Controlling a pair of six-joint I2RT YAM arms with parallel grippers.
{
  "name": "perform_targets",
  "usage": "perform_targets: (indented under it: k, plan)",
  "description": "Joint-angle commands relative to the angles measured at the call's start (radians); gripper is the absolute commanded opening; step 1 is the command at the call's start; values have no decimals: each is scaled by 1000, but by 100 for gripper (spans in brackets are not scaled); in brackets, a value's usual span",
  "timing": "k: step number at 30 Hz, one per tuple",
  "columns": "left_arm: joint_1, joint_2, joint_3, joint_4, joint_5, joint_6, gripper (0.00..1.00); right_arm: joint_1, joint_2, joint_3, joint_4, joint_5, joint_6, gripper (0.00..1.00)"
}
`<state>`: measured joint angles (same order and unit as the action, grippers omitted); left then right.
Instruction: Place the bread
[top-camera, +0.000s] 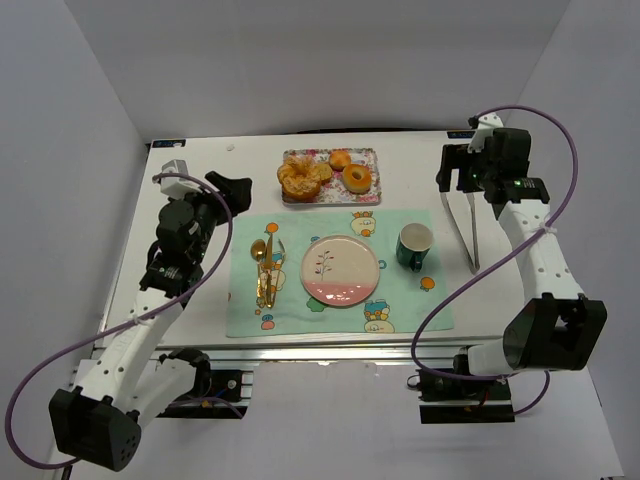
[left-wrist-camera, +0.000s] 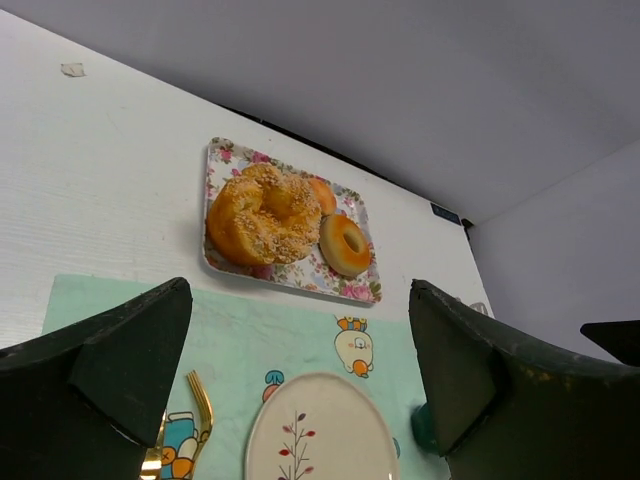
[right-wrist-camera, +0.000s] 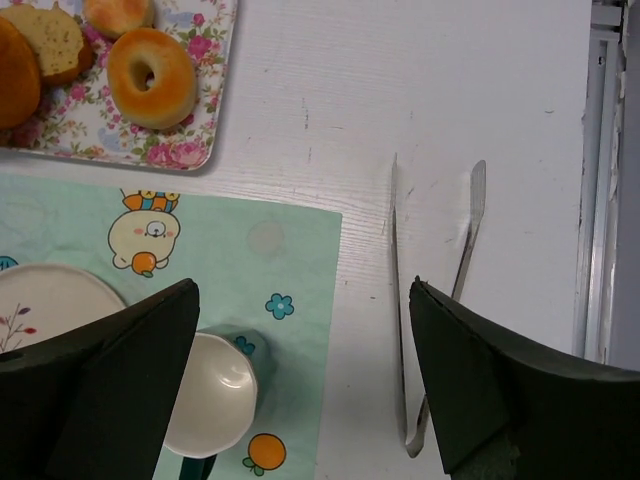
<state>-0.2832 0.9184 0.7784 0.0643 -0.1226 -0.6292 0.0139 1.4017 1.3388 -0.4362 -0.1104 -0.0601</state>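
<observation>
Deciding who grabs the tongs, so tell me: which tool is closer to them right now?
Right. The right tool hovers over the tongs; the left tool is away by the opposite, left edge of the placemat.

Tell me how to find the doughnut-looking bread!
Find the flowered tray at the table's far side, beyond the green placemat. The ring pastry lies at the tray's right end. It alone is smooth with a neat round hole, unlike the big knobbly loaf.

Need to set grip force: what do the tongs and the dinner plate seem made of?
The tongs look like polished metal: thin, silvery, bright sheen. The dinner plate looks like glazed ceramic, glossy white and pink, though melamine is possible.
</observation>
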Motion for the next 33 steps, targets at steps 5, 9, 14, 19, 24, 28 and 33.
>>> perform_targets:
  k: [5, 9, 14, 19, 24, 28, 33]
  plan:
    - [7, -20, -13, -58, -22, -7, 78, -109, -26, -47, -50, -190, -271, 6]
    - [7, -6, -22, -87, 4, -23, 0, -221, 5, -84, -117, -458, -308, 0]
    - [7, 10, -31, -89, 47, -9, 48, -275, 72, -122, -176, -389, -403, 89]
    - [6, 20, -76, -70, 75, -24, 82, -289, 141, -229, -28, -175, -423, 82]
    - [7, 56, -67, -75, 72, -10, 84, -281, 206, -268, 54, -31, -376, 81]
    - [7, 82, -68, -72, 78, -9, 85, -276, 289, -273, 100, -35, -356, 83]
    - [7, 122, -48, -72, 81, 2, 85, -275, 388, -216, 123, -75, -351, 83]
